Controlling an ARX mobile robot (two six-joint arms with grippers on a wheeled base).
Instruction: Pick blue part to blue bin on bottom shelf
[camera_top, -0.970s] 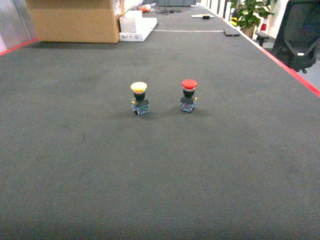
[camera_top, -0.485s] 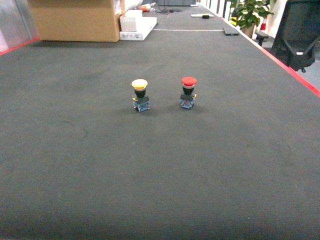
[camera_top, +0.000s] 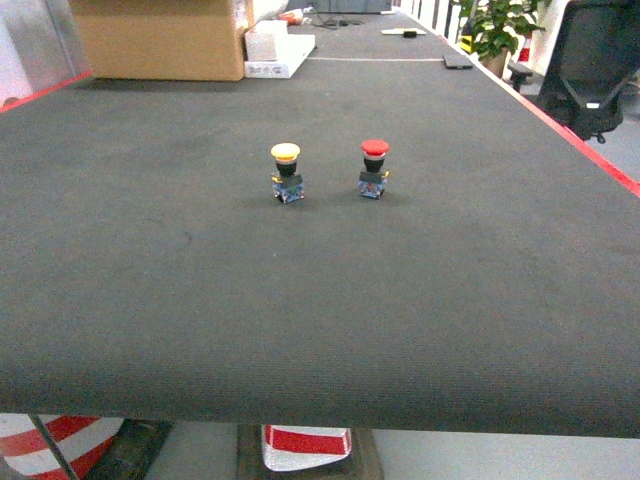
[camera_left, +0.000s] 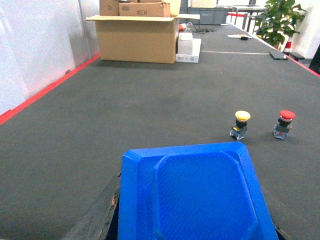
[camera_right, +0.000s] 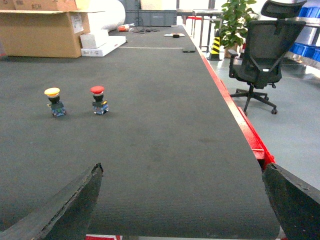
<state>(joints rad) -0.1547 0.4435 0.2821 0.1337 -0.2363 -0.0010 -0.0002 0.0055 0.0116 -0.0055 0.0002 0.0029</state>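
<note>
In the left wrist view the blue part (camera_left: 200, 195), a flat blue plastic piece with bevelled corners, fills the lower frame. My left gripper (camera_left: 195, 205) is shut on it, with its dark fingers (camera_left: 102, 215) showing at either side. My right gripper (camera_right: 182, 172) is open over the table's near edge, with nothing between its fingers (camera_right: 75, 200). Neither gripper shows in the head view. The bottom shelf is out of view. Blue box shapes (camera_right: 306, 49) sit at the far right of the right wrist view; I cannot tell whether one is the blue bin.
A yellow push button (camera_top: 286, 171) and a red one (camera_top: 373, 167) stand on the dark table (camera_top: 320, 300). A cardboard box (camera_top: 160, 40) and a white box (camera_top: 275, 45) sit at the far end. An office chair (camera_right: 260, 55) stands right of the red table edge (camera_right: 240, 120). Red-white striped objects (camera_top: 305, 445) lie below the front edge.
The head view has pulled back from the table. Both buttons sit higher and smaller in frame, and the table's front edge with the striped objects below has come into sight.
</note>
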